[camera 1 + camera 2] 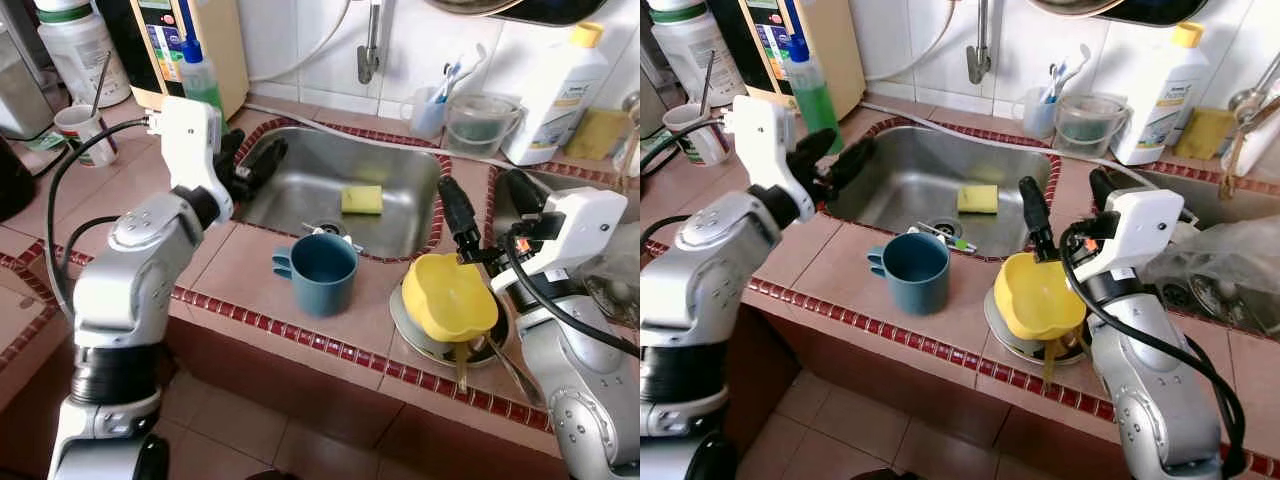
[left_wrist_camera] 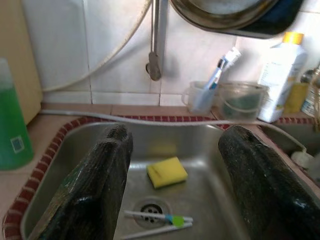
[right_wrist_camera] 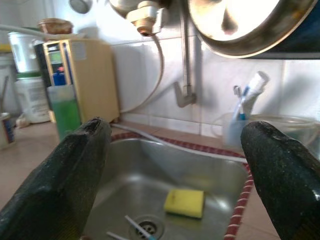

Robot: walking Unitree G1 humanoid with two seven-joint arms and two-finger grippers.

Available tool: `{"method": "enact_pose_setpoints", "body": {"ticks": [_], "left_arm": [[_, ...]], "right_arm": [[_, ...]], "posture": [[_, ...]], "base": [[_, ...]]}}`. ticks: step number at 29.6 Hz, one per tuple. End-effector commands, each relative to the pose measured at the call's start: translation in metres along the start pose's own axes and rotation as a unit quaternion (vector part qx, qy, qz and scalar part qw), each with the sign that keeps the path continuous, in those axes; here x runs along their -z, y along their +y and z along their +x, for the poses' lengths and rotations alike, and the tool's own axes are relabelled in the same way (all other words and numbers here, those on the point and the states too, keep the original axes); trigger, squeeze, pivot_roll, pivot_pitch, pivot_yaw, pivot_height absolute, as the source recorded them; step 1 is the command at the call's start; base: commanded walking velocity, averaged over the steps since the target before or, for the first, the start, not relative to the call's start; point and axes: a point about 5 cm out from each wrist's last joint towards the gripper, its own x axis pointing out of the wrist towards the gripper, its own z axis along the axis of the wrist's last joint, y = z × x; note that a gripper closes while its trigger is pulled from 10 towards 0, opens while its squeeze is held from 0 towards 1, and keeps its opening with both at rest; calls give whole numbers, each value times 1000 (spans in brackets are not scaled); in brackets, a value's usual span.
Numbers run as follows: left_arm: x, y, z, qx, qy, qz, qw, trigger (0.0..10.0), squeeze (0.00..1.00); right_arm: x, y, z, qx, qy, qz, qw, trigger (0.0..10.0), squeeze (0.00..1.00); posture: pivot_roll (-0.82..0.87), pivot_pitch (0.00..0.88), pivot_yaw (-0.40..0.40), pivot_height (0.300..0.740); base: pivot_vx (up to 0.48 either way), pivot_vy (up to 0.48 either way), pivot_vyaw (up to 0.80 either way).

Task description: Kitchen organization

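— Between the spread fingers of the left gripper (image 1: 255, 160), head views: what lies beyond?
— The sink (image 1: 300, 185), with a yellow sponge (image 1: 362, 199) past the tips. The right gripper (image 1: 485, 205), jaws apart, hangs just behind the yellow bowl (image 1: 448, 296); a blue cup (image 1: 322, 273) sits nearer.
— Left wrist?
— Sponge and two toothbrushes (image 2: 157, 220) framed between open fingers.
— Right wrist?
— Fingers wide, sponge between them.

Tiled counter (image 1: 240, 280), blue mug (image 1: 320, 272)
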Motion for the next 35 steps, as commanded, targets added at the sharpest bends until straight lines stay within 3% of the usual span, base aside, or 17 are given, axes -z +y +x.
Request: {"method": "enact_pose_setpoints", "body": {"ticks": [1, 5, 11, 19, 26, 35], "left_arm": [[1, -5, -5, 16, 11, 8, 1000, 10000, 0], [5, -7, -11, 34, 34, 26, 999, 10000, 0], [6, -13, -13, 60, 55, 37, 996, 10000, 0], [13, -24, -17, 110, 111, 7, 988, 10000, 0], [13, -23, -20, 134, 163, 26, 977, 10000, 0], [8, -20, -19, 138, 211, 41, 967, 10000, 0]], "right_arm": [[0, 8, -4, -25, 6, 6, 1000, 10000, 0], [1, 17, -12, -61, 18, 24, 998, 10000, 0], [7, 18, -25, -80, 38, 46, 995, 10000, 0], [6, 27, -42, -112, 55, 64, 990, 10000, 0], [10, 38, -61, -138, 88, 81, 983, 10000, 0], [9, 48, -68, -159, 101, 94, 978, 10000, 0]], "posture": [[38, 48, 23, 740], [43, 50, 17, 740], [46, 52, 14, 740], [31, 75, 28, 740], [33, 101, 39, 740], [44, 127, 49, 740]], "base": [[0, 0, 0], [0, 0, 0], [0, 0, 0], [0, 0, 0], [0, 0, 0], [0, 0, 0]]}}
